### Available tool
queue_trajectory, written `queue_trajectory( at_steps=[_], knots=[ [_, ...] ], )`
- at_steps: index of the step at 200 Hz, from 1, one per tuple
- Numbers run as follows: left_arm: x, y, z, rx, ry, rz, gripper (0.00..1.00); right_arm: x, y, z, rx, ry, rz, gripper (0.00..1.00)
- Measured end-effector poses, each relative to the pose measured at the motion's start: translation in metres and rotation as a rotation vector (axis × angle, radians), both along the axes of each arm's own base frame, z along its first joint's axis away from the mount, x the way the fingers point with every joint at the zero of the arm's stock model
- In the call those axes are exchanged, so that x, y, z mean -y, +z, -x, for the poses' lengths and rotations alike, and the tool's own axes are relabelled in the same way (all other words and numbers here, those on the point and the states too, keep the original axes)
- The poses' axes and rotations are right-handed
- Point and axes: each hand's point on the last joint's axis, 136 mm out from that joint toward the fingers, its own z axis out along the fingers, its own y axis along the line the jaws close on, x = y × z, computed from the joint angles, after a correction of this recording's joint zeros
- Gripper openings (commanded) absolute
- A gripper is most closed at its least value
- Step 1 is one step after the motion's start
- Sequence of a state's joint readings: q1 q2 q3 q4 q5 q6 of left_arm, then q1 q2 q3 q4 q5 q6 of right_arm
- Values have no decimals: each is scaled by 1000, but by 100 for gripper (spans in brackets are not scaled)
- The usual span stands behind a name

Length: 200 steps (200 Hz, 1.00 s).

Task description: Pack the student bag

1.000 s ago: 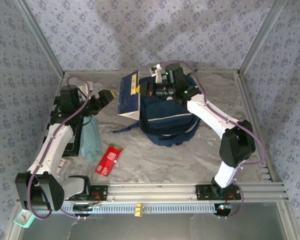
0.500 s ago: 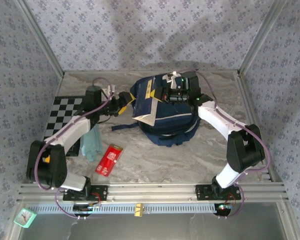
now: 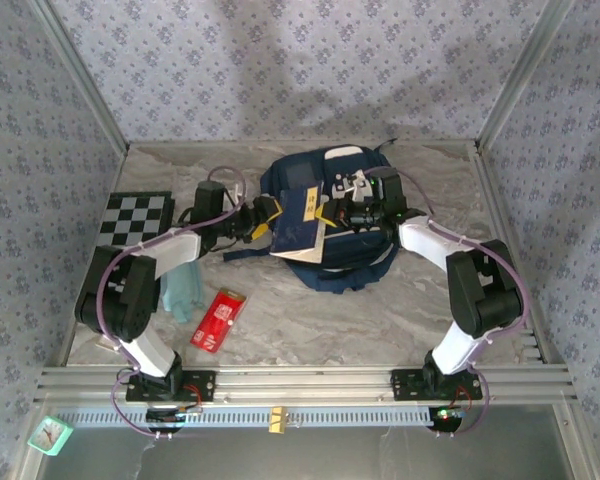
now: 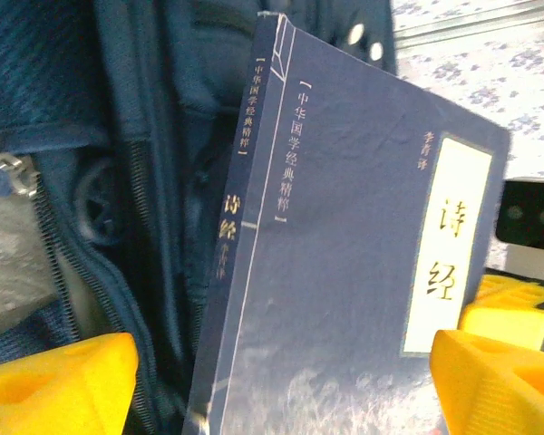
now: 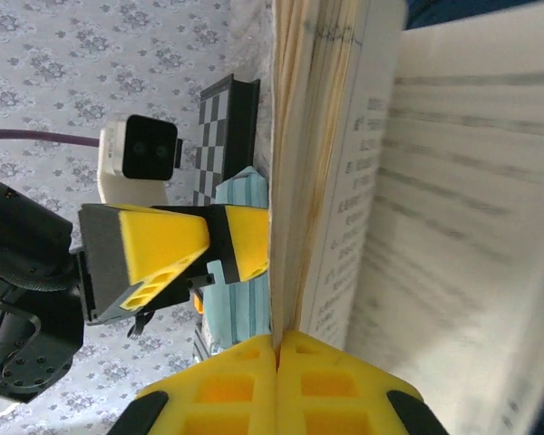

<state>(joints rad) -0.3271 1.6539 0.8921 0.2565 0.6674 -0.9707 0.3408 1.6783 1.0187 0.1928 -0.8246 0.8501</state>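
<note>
Navy-blue softcover book (image 4: 344,272) with a cream title label stands in front of the yellow fingers of my left gripper (image 4: 284,362). They are spread apart, both on the same side of it, and I cannot tell whether they press on it. My right gripper (image 5: 276,349) is pinched tight on the book's thin edge, pages fanning above my fingertips. Just behind the book, beyond both pairs of fingers, lies the large navy-blue fabric student bag (image 3: 352,268) with its white trim.
</note>
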Motion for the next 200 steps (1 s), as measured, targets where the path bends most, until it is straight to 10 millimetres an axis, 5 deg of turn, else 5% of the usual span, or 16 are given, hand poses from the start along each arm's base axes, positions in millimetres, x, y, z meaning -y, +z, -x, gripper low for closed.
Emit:
queue_trajectory(
  at_steps=[75, 122, 200],
  knots=[
    [2, -18, 2, -47, -18, -12, 79, -2, -24, -5, -36, 2, 12, 0],
    [10, -51, 13, -125, -56, -48, 79, -1, -30, -4, -47, 4, 27, 0],
    [28, -39, 19, -85, -123, 5, 53, 13, -58, 0, -79, -28, 149, 0]
  ],
)
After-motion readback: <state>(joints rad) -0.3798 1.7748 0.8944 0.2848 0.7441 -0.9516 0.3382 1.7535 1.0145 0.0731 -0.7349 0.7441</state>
